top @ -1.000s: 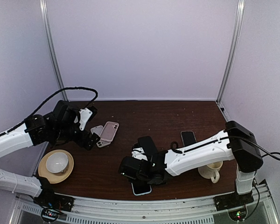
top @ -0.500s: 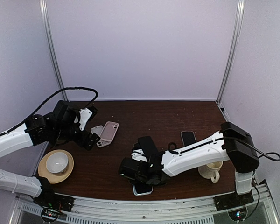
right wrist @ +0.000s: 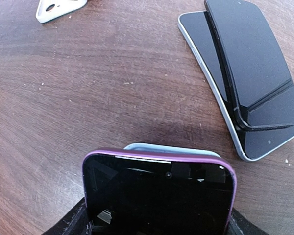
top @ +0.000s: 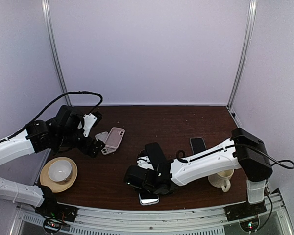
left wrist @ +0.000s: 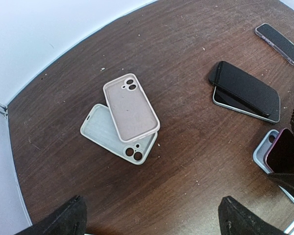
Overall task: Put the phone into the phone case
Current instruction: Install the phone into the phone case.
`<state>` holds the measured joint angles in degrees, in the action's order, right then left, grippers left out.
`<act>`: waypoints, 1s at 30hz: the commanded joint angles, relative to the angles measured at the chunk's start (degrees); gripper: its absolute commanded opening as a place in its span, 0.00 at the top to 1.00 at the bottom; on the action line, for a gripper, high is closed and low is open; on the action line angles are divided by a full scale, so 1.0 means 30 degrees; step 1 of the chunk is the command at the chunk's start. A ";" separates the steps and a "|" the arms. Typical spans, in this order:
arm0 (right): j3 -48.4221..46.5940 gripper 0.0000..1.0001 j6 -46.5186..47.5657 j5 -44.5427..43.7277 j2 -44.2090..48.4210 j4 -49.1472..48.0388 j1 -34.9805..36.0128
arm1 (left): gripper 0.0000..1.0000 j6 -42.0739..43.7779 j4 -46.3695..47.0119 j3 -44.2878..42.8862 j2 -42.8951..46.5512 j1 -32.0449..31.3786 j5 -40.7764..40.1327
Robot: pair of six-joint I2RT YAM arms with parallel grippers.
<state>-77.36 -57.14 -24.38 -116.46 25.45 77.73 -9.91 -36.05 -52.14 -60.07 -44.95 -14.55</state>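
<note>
Phone (right wrist: 159, 188), purple-rimmed and clamped across its width by the right gripper (right wrist: 157, 221), hangs tilted just above the pale case (right wrist: 171, 148), long axis seemingly in line with that case, while the left gripper (left wrist: 152, 220), jaws wide apart, hovers well away from it.

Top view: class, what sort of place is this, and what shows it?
Probably a robot test booth: left arm and right arm bolted at a table's edge, bare walls, metal posts, phone cases laid out.
</note>
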 commanded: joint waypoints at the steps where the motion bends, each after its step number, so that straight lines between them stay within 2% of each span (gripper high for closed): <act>1: 0.0980 0.51 0.0109 -0.0884 0.1127 -0.1805 -0.0115 | 0.02 0.0272 0.0881 0.0095 0.0158 0.0076 0.0132; 15: 0.3999 0.55 0.0973 -0.0370 0.2458 -0.6733 -0.0141 | 0.03 0.0257 0.0909 0.0103 0.0176 0.0071 0.0249; 25: 0.3830 0.55 0.0913 -0.0533 0.2235 -0.6023 -0.0241 | 0.03 0.0257 0.0914 0.0123 0.0192 0.0071 0.0229; 30: 0.3384 0.50 0.1016 -0.0372 0.1992 -0.5201 -0.0262 | 0.03 0.0257 0.0901 0.0124 0.0162 0.0094 0.0279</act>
<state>-66.00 -54.24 -24.21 -111.09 8.38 77.47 -9.91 -36.05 -52.14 -60.07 -44.95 -14.33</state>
